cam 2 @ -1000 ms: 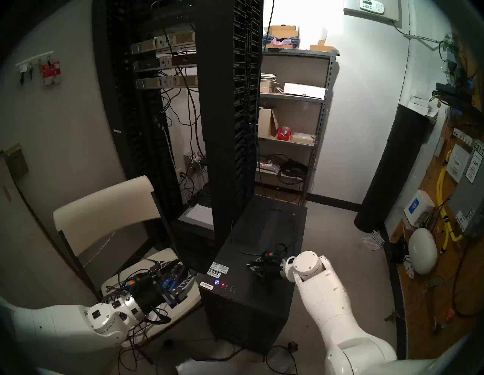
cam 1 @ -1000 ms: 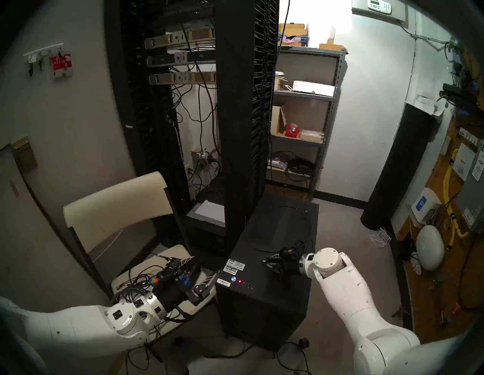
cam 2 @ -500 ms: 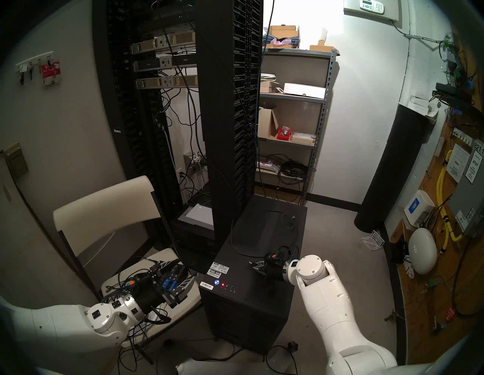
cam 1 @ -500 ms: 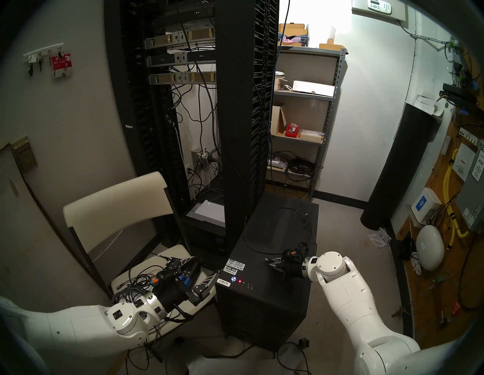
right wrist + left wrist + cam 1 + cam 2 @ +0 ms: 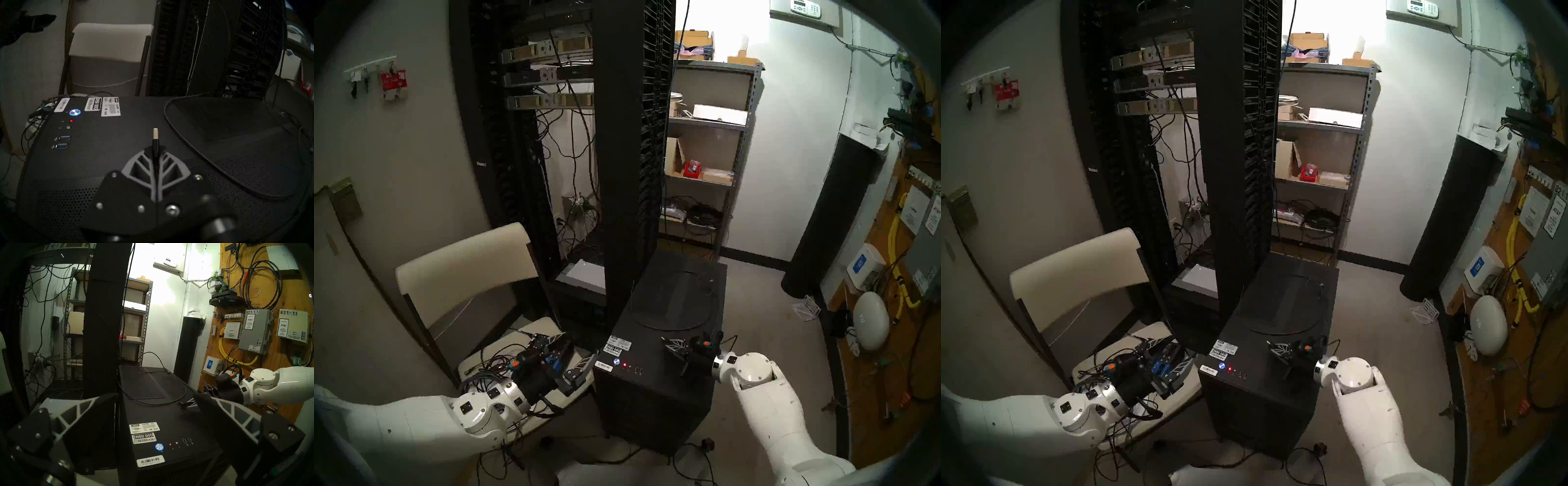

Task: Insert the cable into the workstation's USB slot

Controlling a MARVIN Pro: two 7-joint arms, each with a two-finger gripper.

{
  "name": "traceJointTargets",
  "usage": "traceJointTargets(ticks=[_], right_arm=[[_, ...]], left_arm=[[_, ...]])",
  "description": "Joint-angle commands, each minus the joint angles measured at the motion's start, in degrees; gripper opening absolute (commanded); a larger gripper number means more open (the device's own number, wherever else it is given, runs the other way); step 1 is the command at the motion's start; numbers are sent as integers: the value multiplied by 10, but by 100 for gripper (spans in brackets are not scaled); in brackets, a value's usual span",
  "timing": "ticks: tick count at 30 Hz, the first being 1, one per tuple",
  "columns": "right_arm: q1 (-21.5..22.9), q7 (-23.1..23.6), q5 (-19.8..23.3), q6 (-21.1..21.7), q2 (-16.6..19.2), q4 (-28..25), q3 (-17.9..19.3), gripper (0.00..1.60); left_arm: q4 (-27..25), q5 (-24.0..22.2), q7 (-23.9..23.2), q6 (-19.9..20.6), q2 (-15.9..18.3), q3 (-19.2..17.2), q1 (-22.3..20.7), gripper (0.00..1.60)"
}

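Observation:
The workstation (image 5: 653, 387) is a black tower with white stickers, a blue-lit button (image 5: 75, 112) and a red LED. Two USB slots (image 5: 63, 141) sit near its front edge, also in the left wrist view (image 5: 186, 440). My right gripper (image 5: 155, 151) hovers over the tower's top (image 5: 664, 340), shut on the cable's black USB plug (image 5: 155, 141). The metal tip sticks out ahead of the fingers, right of the slots. The thin cable (image 5: 186, 140) loops across the top (image 5: 670, 328). My left gripper (image 5: 581, 344) hangs open and empty left of the tower (image 5: 155, 395).
A cream folding chair (image 5: 466, 261) left of the tower carries a heap of thicker cords (image 5: 493, 366). The tall black server rack (image 5: 629, 152) rises right behind the tower. A metal shelf (image 5: 707, 125) lines the back wall. Loose cords lie on the floor (image 5: 697, 454).
My right gripper closed onto the USB plug. Its wrist drew back towards me and to the right, and the cable loop on the tower spread wider. The left arm stayed put.

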Motion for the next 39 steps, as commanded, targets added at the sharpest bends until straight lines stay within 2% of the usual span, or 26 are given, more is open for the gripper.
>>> traceJointTargets(ticks=[1, 5, 11, 12, 14, 23, 31, 34, 35, 39], right_arm=[[-29, -17, 42, -69, -12, -13, 2, 0], [-41, -16, 70, -105, -17, -23, 11, 0], [-59, -25, 87, -161, -20, -44, 14, 0], [-61, -22, 97, -185, -22, -40, 15, 0], [-64, -27, 93, -188, -22, -44, 13, 0], [-80, -28, 117, -273, -27, -34, 10, 0], [-71, -32, 122, -350, -29, -3, 1, 0], [-70, -33, 122, -360, -30, 0, -1, 0], [-71, -35, 120, -360, -30, -1, 0, 0], [-75, -36, 124, -360, -30, -2, 0, 0]], left_arm=[[-4, 1, 0, -3, -1, -3, -3, 160], [-4, 0, 0, -3, -1, -3, -3, 160], [-4, 0, 0, -3, -1, -3, -3, 160], [-4, 0, 0, -3, -1, -3, -3, 160], [-4, 0, 0, -3, -1, -3, -3, 160], [-4, 0, 1, -3, -1, -2, -4, 160], [-4, 1, 1, -3, -1, -2, -4, 160], [-11, -4, -8, 9, -9, 1, -9, 160], [-19, -22, -15, 24, -12, 3, -11, 160], [-36, -45, -25, 58, -26, 7, -19, 160]])
